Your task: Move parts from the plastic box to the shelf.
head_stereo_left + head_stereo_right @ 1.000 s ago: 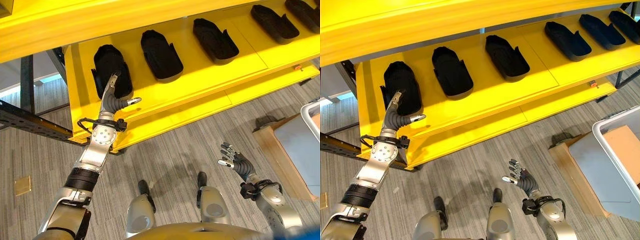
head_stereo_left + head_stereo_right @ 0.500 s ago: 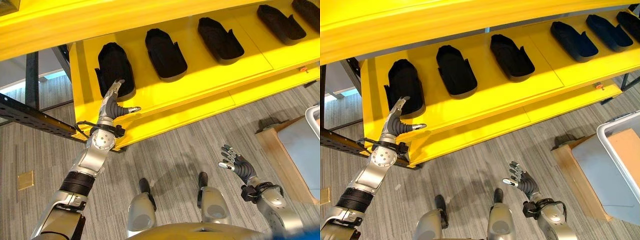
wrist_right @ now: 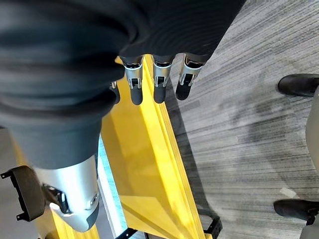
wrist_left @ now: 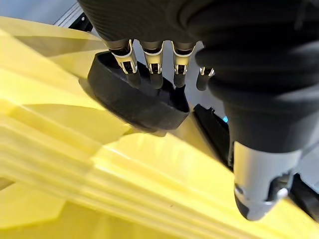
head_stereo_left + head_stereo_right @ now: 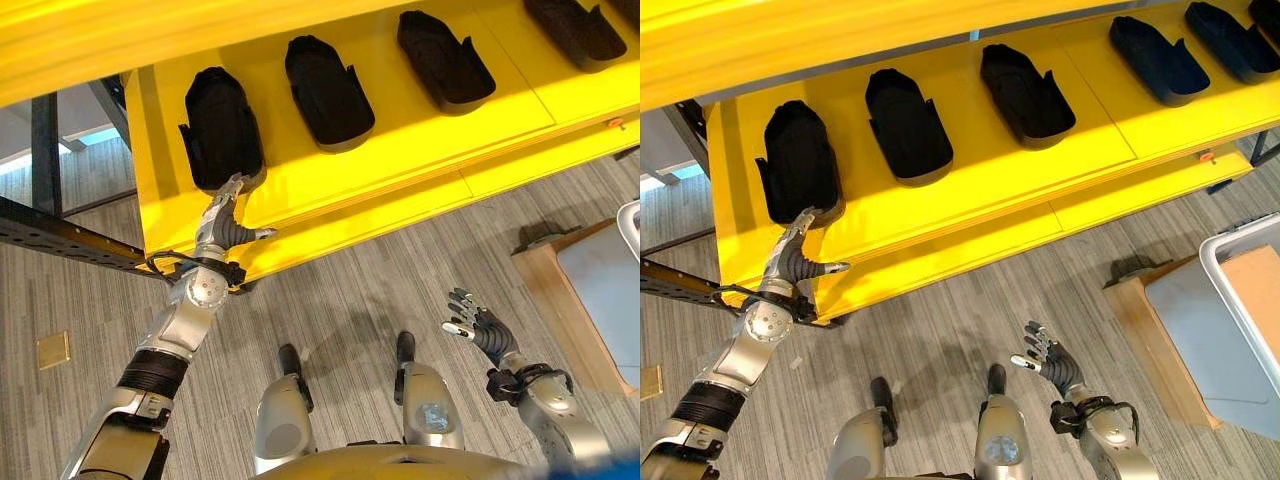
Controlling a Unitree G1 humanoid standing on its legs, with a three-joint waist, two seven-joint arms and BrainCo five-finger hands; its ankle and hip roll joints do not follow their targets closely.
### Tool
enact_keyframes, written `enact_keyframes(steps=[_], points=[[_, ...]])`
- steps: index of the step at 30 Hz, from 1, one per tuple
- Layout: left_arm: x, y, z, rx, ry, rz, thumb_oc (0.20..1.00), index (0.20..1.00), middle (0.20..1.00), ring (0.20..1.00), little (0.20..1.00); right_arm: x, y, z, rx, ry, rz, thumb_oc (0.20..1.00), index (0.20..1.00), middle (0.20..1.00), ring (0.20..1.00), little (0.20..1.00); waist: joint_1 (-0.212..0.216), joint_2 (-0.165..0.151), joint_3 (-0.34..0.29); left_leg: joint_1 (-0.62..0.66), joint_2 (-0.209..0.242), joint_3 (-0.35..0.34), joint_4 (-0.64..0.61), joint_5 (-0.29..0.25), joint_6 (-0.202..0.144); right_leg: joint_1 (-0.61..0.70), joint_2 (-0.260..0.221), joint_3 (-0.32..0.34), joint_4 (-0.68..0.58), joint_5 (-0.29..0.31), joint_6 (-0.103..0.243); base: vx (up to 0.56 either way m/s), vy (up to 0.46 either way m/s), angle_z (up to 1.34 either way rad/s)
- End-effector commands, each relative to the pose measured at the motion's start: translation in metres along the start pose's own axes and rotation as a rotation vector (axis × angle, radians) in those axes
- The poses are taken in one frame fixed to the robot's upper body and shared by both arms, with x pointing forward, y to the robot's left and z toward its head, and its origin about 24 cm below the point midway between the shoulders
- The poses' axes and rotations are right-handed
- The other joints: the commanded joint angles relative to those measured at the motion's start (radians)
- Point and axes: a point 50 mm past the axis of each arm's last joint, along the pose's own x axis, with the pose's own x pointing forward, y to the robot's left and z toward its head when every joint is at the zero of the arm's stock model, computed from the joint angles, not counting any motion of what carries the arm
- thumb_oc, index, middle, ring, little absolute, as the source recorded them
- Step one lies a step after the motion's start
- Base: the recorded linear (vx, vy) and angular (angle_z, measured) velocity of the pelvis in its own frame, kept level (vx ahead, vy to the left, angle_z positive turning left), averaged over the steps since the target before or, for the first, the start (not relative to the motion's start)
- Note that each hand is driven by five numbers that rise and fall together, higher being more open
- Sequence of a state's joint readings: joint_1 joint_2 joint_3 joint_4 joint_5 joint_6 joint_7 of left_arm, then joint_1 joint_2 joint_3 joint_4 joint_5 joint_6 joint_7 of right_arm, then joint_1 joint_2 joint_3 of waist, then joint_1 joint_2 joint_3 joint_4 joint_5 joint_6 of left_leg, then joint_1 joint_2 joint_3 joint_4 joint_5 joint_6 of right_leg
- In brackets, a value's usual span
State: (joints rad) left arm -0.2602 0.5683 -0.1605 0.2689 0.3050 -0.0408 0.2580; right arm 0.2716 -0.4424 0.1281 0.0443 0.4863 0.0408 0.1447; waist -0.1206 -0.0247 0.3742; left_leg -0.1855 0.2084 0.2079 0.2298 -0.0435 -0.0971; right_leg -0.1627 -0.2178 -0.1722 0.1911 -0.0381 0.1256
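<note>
Several black moulded parts lie in a row on the yellow shelf. The leftmost part lies near the shelf's left end, with the second part and third part to its right. My left hand is at the shelf's front edge, open, its straight fingers reaching the near rim of the leftmost part without holding it. Low over the floor at the right, my right hand is open and empty. The plastic box stands at the far right.
The box rests on a wooden stand at the right, with a brown sheet inside it. A black metal frame runs left of the shelf. A lower yellow ledge juts out below the parts. Grey carpet covers the floor between the shelf and me.
My left hand has drawn back from over the leftmost part to its near rim. The part stays on the shelf. The camera has shifted slightly; the right hand has barely moved.
</note>
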Motion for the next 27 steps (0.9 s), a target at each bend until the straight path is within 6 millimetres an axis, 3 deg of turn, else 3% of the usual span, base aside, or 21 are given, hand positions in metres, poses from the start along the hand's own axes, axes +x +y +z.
enact_keyframes(steps=[1,16,27], points=[[0.004,0.012,-0.008,0.084,0.001,0.000,1.000,1.000,1.000,1.000,1.000,-0.008,0.003,0.022,-0.036,-0.110,0.019,1.000,1.000,1.000,1.000,1.000,-0.003,-0.024,-0.027,-0.046,0.071,-0.039,0.083,-0.001,-0.034,0.013,-0.070,0.011,0.081,-0.069,0.052,0.00,0.000,0.00],[0.006,-0.001,-0.023,0.147,0.080,-0.078,1.000,1.000,1.000,1.000,1.000,-0.009,0.004,0.023,-0.042,-0.110,0.032,1.000,1.000,1.000,1.000,1.000,-0.017,-0.025,-0.007,-0.062,0.071,-0.032,0.101,-0.004,-0.032,-0.016,-0.071,0.025,0.102,-0.071,0.051,0.00,0.000,0.00],[0.017,0.005,-0.028,0.168,0.122,-0.058,1.000,1.000,1.000,1.000,1.000,-0.011,0.005,0.023,-0.053,-0.105,0.042,1.000,1.000,1.000,1.000,1.000,-0.024,-0.029,0.004,-0.071,0.070,-0.032,0.113,-0.006,-0.033,-0.026,-0.072,0.029,0.115,-0.072,0.051,0.00,0.000,-0.01]])
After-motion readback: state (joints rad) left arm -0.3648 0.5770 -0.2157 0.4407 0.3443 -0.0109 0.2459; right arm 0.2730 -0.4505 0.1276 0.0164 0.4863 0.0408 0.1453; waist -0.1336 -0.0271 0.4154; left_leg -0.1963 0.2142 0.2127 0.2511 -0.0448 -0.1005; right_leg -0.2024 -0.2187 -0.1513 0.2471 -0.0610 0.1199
